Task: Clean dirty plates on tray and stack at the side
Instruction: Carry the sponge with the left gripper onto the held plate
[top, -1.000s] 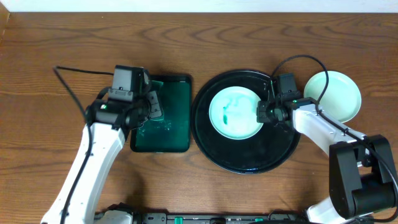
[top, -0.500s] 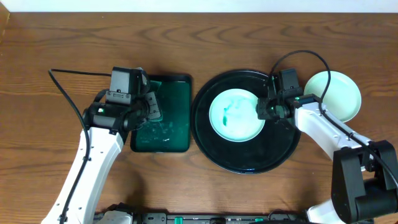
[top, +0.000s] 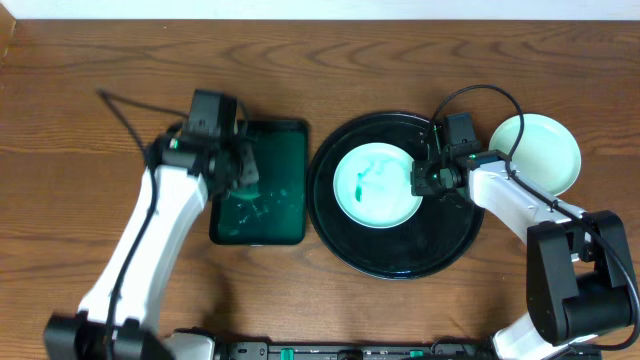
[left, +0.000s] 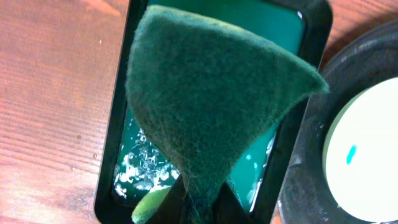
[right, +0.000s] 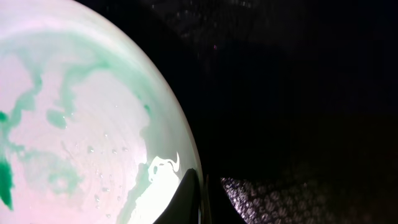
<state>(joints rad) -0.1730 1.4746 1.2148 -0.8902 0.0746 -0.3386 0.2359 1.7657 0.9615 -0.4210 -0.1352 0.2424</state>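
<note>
On the round black tray (top: 395, 268) lies one plate (top: 375, 185), pale white with green smears. My right gripper (top: 418, 180) is shut on that plate's right rim; in the right wrist view its fingers (right: 186, 199) pinch the plate (right: 81, 124) edge over the tray (right: 298, 93). A second plate (top: 545, 152) rests on the table to the right of the tray. My left gripper (top: 243, 170) is shut on a green sponge (left: 211, 93), which hangs just above the dark green rectangular tray (top: 270, 228).
The rectangular tray (left: 314, 68) holds green foamy water and sits close against the black tray's left rim (left: 311, 155). A black cable (top: 130, 108) trails over the wooden table at the left.
My left gripper has barely moved, still holding the sponge over the rectangular tray. The right gripper stays at the plate's rim; the plate has nudged slightly left.
</note>
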